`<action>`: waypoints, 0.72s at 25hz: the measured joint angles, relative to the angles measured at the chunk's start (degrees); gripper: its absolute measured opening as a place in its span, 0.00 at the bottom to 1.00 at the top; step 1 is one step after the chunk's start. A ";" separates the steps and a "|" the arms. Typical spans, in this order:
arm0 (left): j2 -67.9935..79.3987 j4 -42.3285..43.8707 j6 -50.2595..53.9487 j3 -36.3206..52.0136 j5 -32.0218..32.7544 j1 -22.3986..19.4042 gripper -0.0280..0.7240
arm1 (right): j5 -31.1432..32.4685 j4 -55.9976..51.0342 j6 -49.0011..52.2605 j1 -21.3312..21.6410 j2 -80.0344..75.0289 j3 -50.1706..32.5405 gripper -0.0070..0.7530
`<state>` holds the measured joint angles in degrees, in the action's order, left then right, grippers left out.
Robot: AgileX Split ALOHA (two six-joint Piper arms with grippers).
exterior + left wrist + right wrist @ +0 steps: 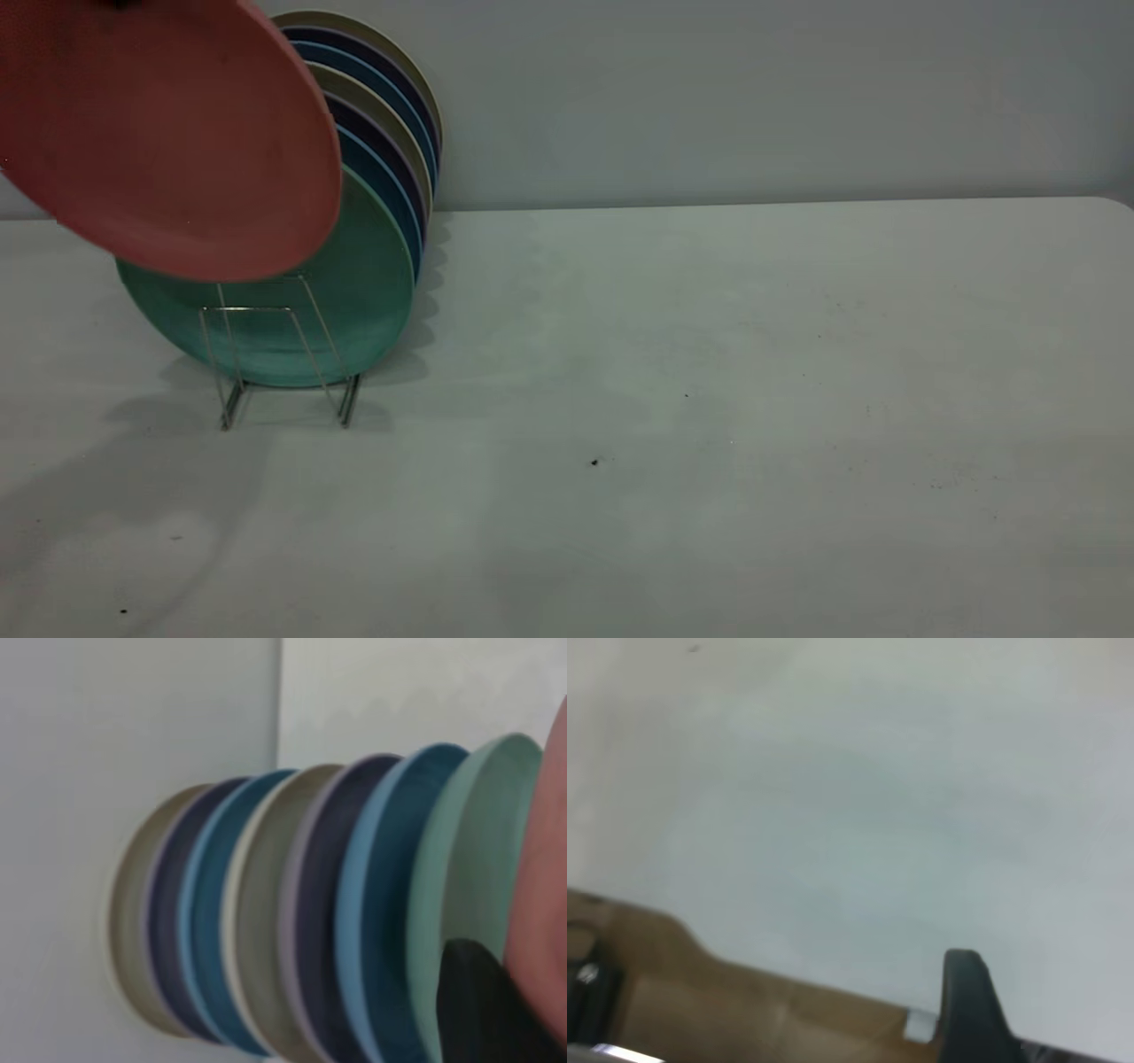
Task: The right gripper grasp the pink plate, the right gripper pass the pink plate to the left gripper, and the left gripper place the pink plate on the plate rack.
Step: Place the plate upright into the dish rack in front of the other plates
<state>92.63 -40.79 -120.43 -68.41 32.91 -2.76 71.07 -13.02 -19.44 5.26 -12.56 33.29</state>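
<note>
The pink plate [168,133] hangs tilted in the air at the upper left, just above and in front of the teal-green plate [354,301] that stands foremost in the plate rack [257,354]. The front wire loops of the rack stand free below the pink plate's lower rim. My left gripper [505,983] is shut on the pink plate [545,868] at its rim. In the exterior view it is out of frame. My right gripper [967,1001] shows only in part, over bare table near the table's edge, far from the plates.
Behind the teal plate, several plates [390,115] in blue, dark purple and beige stand in a row in the rack, close to the back wall. The white table [709,399] stretches to the right. Brown floor [700,992] shows past its edge.
</note>
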 joint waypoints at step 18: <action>4.93 1.06 0.00 0.00 -1.44 0.00 0.16 | 0.00 1.45 2.81 0.00 4.11 -3.60 0.57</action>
<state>97.56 -39.73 -120.43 -68.41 31.47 -2.76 71.07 -11.57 -16.62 5.26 -8.45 29.69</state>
